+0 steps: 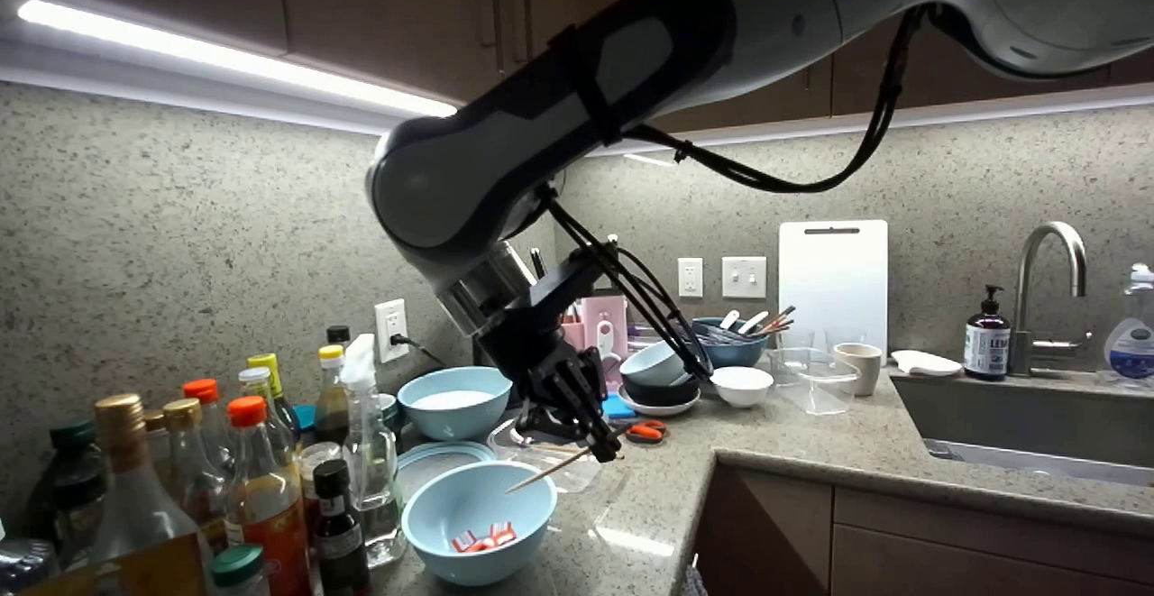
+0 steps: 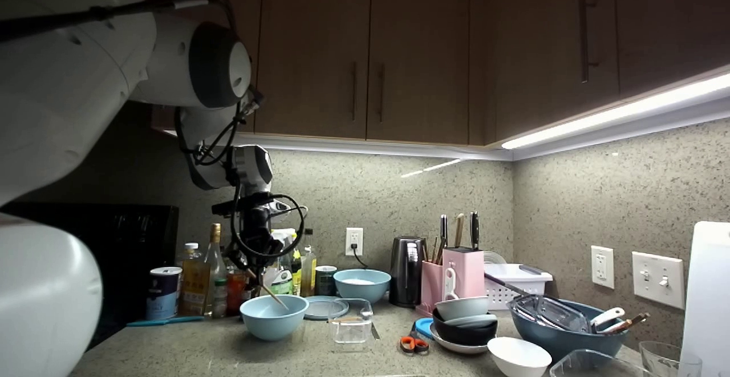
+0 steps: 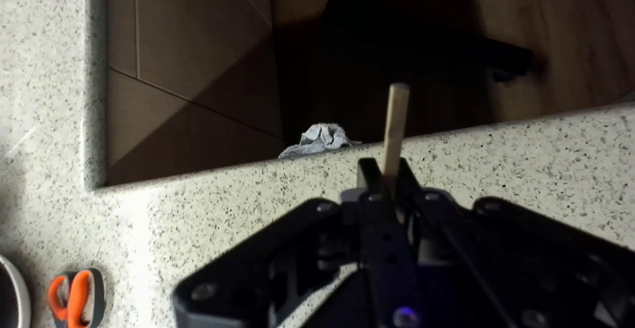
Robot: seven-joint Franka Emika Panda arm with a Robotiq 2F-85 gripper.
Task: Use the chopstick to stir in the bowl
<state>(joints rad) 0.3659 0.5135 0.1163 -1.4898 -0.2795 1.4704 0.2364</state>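
Claw (image 1: 602, 448) pinching the chopstick (image 1: 546, 472), lower tip over the bowl (image 1: 442, 497)
From here that shallow slant worries me: a wide sweep could knock the bowl aside, or twist the chopstick loose before it reaches the red-and-white bits (image 1: 487, 539).

Above the matte-black jaws, the arm (image 1: 487, 154) was pale grey and white, rounded, edged in black, with a dark joint band (image 2: 210, 69). A shiny silver collar (image 1: 487, 288) sat between it and the jaws. Black cables (image 1: 889, 91) looped above and beside them, tied in places, and round screws (image 3: 203, 291) dotted the angular black linkages (image 3: 238, 263) on either side.
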